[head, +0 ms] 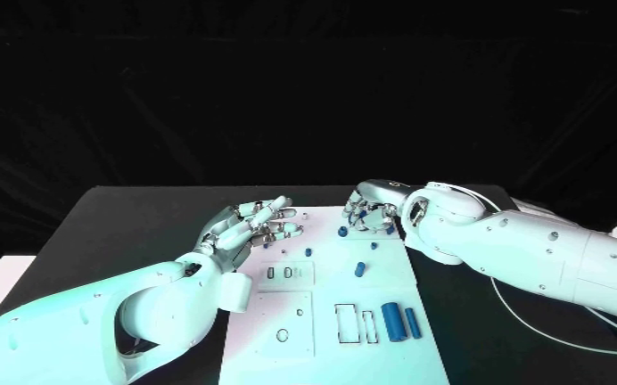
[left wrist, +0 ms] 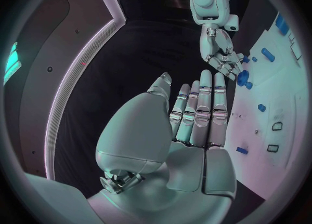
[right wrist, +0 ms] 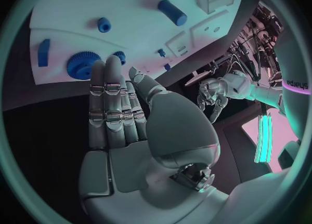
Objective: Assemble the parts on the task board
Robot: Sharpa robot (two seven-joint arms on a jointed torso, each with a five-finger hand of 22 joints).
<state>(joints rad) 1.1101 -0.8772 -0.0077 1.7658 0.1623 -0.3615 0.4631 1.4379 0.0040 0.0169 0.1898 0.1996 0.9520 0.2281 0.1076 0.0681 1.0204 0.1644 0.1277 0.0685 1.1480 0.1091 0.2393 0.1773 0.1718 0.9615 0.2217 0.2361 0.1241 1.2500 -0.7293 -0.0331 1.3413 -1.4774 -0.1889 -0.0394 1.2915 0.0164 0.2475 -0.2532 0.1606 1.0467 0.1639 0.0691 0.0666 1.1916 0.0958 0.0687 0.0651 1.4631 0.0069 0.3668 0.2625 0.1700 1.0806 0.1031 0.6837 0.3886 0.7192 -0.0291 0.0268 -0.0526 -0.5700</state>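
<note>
Over the far end of the task board [head: 322, 331], both robot hands hang with nothing in them.
Left robot hand [head: 250, 225] is flat, fingers straight and together, over the board's left edge. Blue parts [head: 393, 322] lie scattered on the board at mid-bench. Right robot hand [head: 374, 209], fingers straight and together too, reaches the blue gear [right wrist: 82, 65] near the board's far edge.

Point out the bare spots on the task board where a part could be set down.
Free: the task board near corner below the oval slot, and its middle between the small blue peg and the two blue cylinders. Crowded: the far end, where the right hand reaches the blue gear; the left hand hovers beside it.
</note>
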